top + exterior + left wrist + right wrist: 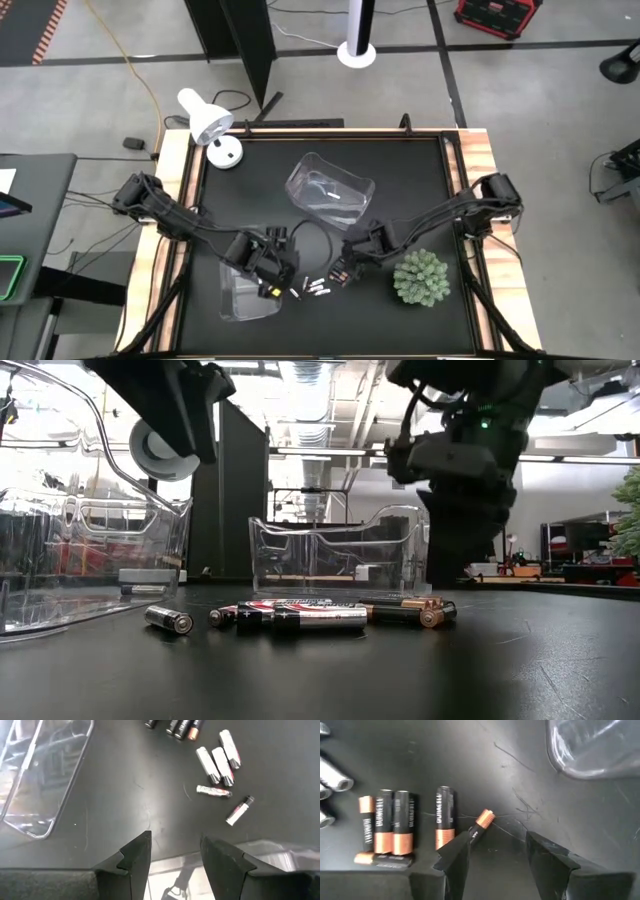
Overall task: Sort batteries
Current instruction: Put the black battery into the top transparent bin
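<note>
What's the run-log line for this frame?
task: sort batteries | left gripper: open, empty, over near clear bin | right gripper: open, above copper-top batteries | silver batteries: loose on mat | far bin: no gripper near

The batteries [300, 616] lay flat in a loose cluster on the black desk [400, 180]. Silvery-white ones [216, 765] sat just beside dark, copper-ended ones [390, 827]. One copper-tipped battery [481, 822] lay tilted apart.
</note>
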{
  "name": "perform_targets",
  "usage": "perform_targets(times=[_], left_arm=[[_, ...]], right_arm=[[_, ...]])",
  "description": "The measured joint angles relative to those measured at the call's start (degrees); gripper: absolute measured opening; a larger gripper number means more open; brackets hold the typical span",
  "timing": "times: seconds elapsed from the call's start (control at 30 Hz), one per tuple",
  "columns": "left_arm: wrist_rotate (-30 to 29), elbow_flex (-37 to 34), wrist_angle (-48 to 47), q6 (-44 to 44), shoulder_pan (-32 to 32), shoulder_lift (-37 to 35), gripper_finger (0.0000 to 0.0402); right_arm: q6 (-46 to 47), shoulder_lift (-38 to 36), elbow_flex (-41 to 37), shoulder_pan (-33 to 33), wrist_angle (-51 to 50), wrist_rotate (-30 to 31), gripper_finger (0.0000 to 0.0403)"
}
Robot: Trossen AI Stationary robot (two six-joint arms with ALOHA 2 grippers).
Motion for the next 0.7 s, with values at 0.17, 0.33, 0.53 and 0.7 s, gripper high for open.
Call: perform_targets(times=[0.17, 0.33, 0.53, 0.7], left_arm=[[0.0, 0.0, -0.6, 0.0, -0.7, 0.0, 0.0162], [0.0, 0.0, -0.8, 0.0, -1.3, 0.0, 0.0162], [0.1, 0.0, -0.8, -0.1, -1.8, 0.0, 0.0162], [0.2, 0.0, -0.8, -0.2, -2.6, 0.0, 0.0162]], right_arm=[[3.4, 1.7, 0.0, 0.6, 1.3, 1.1, 0.0212], [6.2, 1.9, 0.0, 1.0, 2.4, 2.2, 0.0212], [8.1, 1.9, 0.0, 1.3, 2.1, 2.9, 0.0212], [8.9, 1.9, 0.0, 1.5, 2.0, 2.9, 0.0212]])
